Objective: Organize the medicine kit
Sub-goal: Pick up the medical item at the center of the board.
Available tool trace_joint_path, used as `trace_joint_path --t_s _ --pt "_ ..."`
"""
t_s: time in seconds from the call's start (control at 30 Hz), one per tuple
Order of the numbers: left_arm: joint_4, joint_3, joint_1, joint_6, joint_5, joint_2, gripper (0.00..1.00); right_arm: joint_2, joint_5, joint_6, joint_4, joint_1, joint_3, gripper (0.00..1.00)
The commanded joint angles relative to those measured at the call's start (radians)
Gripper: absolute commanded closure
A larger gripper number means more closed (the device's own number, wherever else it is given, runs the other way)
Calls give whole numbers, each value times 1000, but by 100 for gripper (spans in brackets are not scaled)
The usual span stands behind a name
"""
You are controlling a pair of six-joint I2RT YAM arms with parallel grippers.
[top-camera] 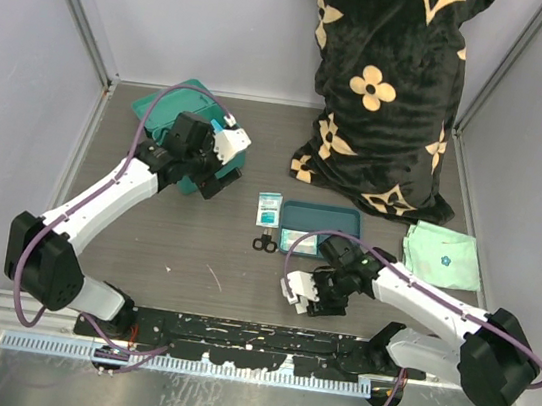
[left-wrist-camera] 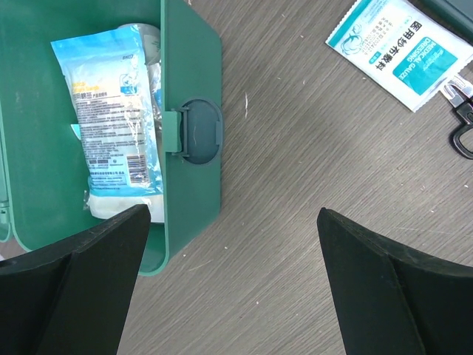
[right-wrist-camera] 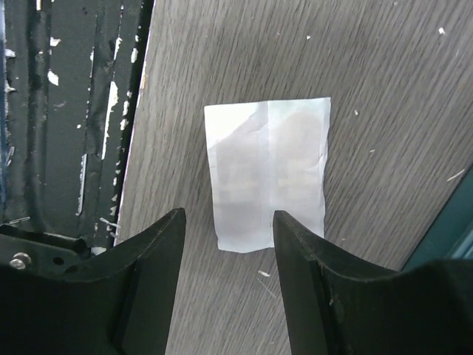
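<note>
The medicine kit point(top-camera: 159, 107) is a teal box lying open at the back left. In the left wrist view its front wall and round latch point(left-wrist-camera: 199, 132) show, with a clear-wrapped white packet point(left-wrist-camera: 111, 111) inside. My left gripper point(left-wrist-camera: 233, 222) point(top-camera: 212, 177) hangs open over bare table just beside that front wall, holding nothing. My right gripper point(right-wrist-camera: 229, 218) point(top-camera: 307, 294) stands open near the front edge, low over a flat white paper sachet point(right-wrist-camera: 267, 174). The sachet's near end lies between the fingertips, flat on the table.
A gauze packet point(top-camera: 269, 209) point(left-wrist-camera: 403, 52) and small black scissors point(top-camera: 264, 244) lie mid-table beside a flat dark teal tray point(top-camera: 335, 215). A pale green cloth point(top-camera: 442, 255) is at the right. A black flowered pillow point(top-camera: 388, 88) fills the back. The black rail point(right-wrist-camera: 66, 111) runs beside the sachet.
</note>
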Motion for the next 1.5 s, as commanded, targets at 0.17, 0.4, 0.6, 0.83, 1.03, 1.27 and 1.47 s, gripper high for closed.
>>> trace_joint_path --t_s 0.17,0.4,0.6,0.83,1.03,1.27,1.47 --pt "9 -1 5 -11 36 -2 2 -17 118 9 169 61 -88 43" --pt "4 0 5 -8 38 -1 2 -12 137 0 210 62 -123 51" --pt "-5 -8 6 4 59 -15 2 5 174 2 222 62 -121 64" --pt "-4 -26 5 12 87 -26 2 17 161 42 222 62 -94 74" --pt "-1 -28 5 13 96 -49 2 14 126 77 183 62 -46 83" --pt "20 -59 5 10 121 -74 2 33 37 129 160 42 21 93" --pt "32 -83 5 -15 182 -110 2 45 -82 146 113 -32 108 95"
